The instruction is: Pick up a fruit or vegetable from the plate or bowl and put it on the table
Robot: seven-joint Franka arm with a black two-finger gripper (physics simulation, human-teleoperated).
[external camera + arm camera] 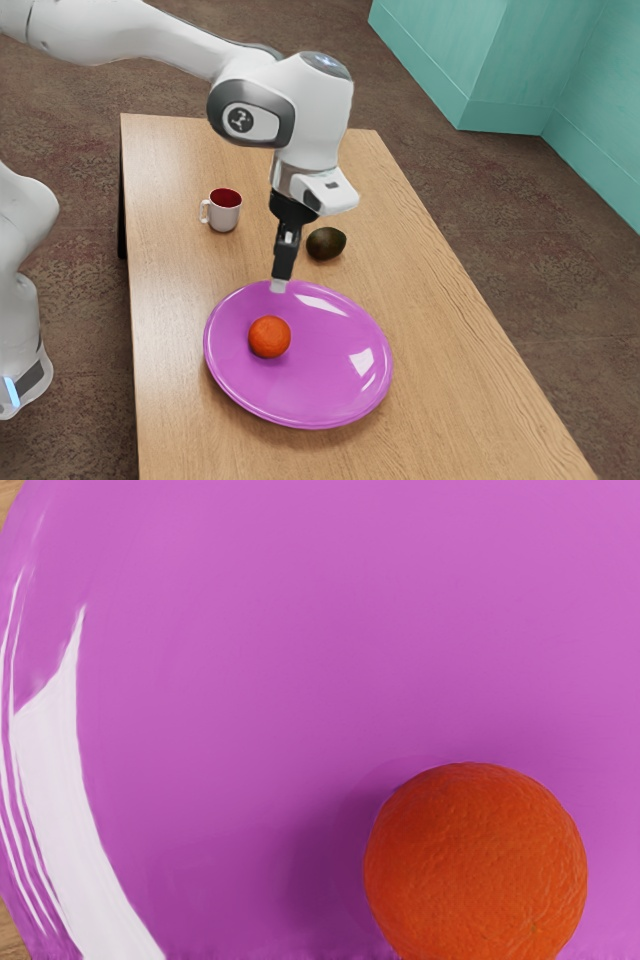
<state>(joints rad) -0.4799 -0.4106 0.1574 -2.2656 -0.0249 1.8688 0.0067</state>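
Observation:
The gripper point(279, 286) points down over the far rim of the purple plate point(330, 370) in the exterior view, a little above and behind the orange point(269, 337). It is seen edge-on, so its state is unclear. The orange rests on the plate, towards the exterior view's left side of it. In the wrist view the orange point(476, 865) lies on the glossy purple plate point(230, 680), and none of its visible surface is covered.
A dark avocado point(326, 243) lies on the wooden table point(450, 400) beyond the plate, close to the hand. Behind, towards the exterior view's left, stands a white mug point(225, 213) with a red inside.

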